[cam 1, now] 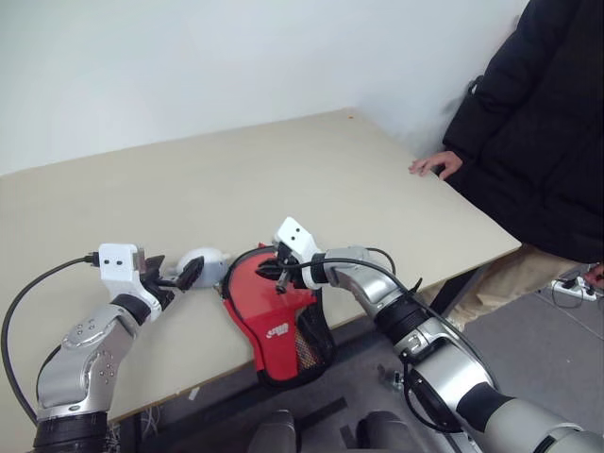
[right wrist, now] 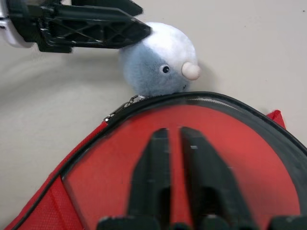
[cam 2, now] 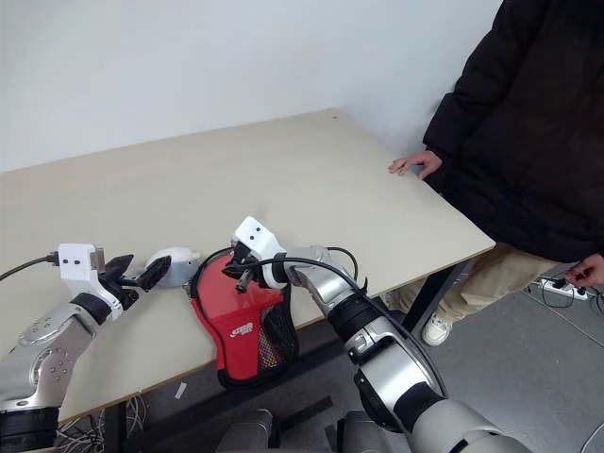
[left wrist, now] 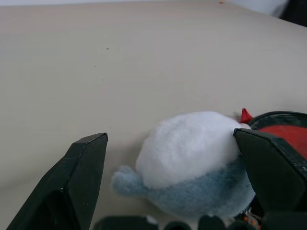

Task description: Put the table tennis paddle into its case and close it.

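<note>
Both arms out front, grippers nearly nose to nose.

Left gripper is stretched forward with its black fingers spread wide, wrist roughly level. Right arm bends across towards it, wrist cocked inward, and the right gripper has its two fingers pressed tight together, tips angled slightly down.

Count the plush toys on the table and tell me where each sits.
1. A white-and-grey plush toy lies on the table between the open left gripper fingers, touching the case's rounded end.
</note>
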